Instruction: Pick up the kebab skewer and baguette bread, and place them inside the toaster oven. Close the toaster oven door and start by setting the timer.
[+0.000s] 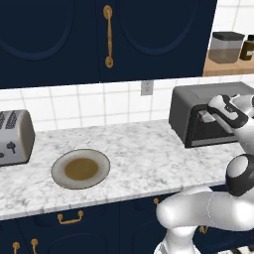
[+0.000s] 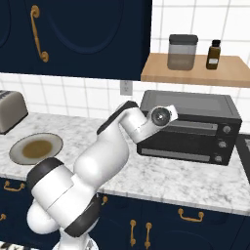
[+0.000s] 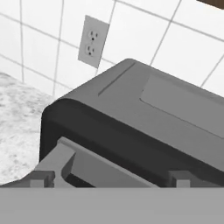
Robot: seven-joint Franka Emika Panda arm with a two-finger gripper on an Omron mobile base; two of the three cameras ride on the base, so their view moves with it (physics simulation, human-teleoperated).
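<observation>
Both foods are off the plate (image 1: 101,174). I see the oven door (image 2: 183,141) shut, timer unset, I judge. Claw (image 3: 111,180) fully spread, empty.

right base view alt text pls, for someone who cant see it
A white robot arm reaches its hand to the upper front of a dark grey toaster oven on a marble counter, its door looking closed. An empty plate and a silver toaster sit at left; a wooden shelf above holds a canister and a small bottle.
</observation>
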